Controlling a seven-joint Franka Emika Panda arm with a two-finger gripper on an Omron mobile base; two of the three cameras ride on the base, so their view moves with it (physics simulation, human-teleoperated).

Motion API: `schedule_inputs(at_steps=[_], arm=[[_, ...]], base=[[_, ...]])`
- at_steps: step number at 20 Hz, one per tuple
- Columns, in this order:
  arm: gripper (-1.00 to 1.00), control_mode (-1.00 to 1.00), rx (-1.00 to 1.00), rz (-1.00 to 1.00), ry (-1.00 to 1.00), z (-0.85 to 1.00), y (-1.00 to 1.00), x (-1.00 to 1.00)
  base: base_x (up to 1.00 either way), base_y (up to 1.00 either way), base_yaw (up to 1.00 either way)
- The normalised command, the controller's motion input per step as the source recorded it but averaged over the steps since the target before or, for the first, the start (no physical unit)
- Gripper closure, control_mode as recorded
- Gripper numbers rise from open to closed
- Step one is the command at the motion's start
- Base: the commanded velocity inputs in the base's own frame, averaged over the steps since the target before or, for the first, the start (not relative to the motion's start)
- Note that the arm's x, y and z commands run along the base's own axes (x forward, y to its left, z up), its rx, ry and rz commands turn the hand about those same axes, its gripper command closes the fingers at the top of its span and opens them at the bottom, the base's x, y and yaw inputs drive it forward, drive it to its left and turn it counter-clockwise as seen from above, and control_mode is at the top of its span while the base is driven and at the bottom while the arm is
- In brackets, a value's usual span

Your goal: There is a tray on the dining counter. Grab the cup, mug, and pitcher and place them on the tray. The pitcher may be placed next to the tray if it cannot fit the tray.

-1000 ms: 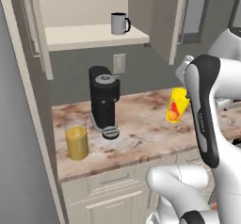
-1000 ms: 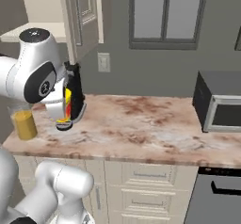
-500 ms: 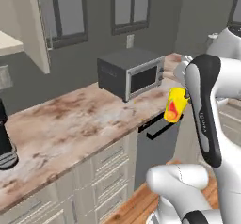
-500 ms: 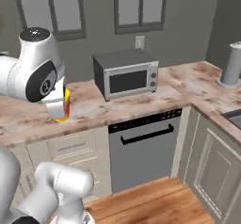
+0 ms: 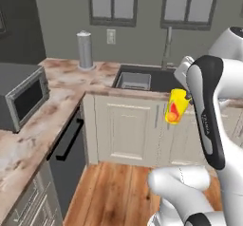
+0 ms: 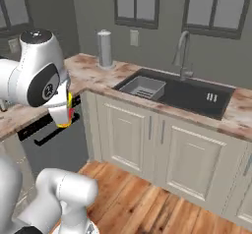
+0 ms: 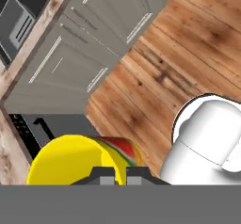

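Observation:
The cup (image 5: 176,106), a small yellow tumbler with a red-orange mark, hangs in the air in front of the white sink cabinets, held at its rim by my gripper (image 5: 186,96), which is shut on it. From the right base view a sliver of the cup (image 6: 66,116) peeks out beside my arm. In the hand view the cup (image 7: 82,159) lies just past the fingertips, over the wooden floor. The tray, dining counter, mug and pitcher are out of view.
A marbled counter over white cabinets (image 5: 57,85) wraps the corner, with a dark sink (image 6: 177,89), a faucet (image 6: 183,56) and a grey paper-towel roll (image 5: 84,50). A microwave (image 5: 21,97) stands at left above a dark dishwasher front (image 5: 69,146). Wooden floor (image 5: 114,187) lies below.
The base has turned, so the whole scene has swept from the coffee machine corner past the microwave to the sink. The cup stays held in my gripper at the same place relative to the arm.

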Motion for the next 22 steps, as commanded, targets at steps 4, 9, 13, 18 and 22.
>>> schedule_inputs(at_steps=[4, 9, 13, 18, 22], arm=[[1.0, 1.0, 0.0, 0.0, 0.0, 0.0, 0.0, 0.0], [1.0, 1.0, 0.0, 0.0, 0.0, 0.0, 0.0, 0.0], [1.0, 1.0, 0.0, 0.0, 0.0, 0.0, 0.0, 0.0], [1.0, 1.0, 0.0, 0.0, 0.0, 0.0, 0.0, 0.0], [1.0, 1.0, 0.0, 0.0, 0.0, 0.0, 0.0, 0.0]], base=[[-0.15, -0.35, -1.0], [-0.12, -0.28, -1.0], [-0.09, -0.21, -1.0], [-0.06, -0.17, -1.0], [-0.02, -0.19, -1.0]])
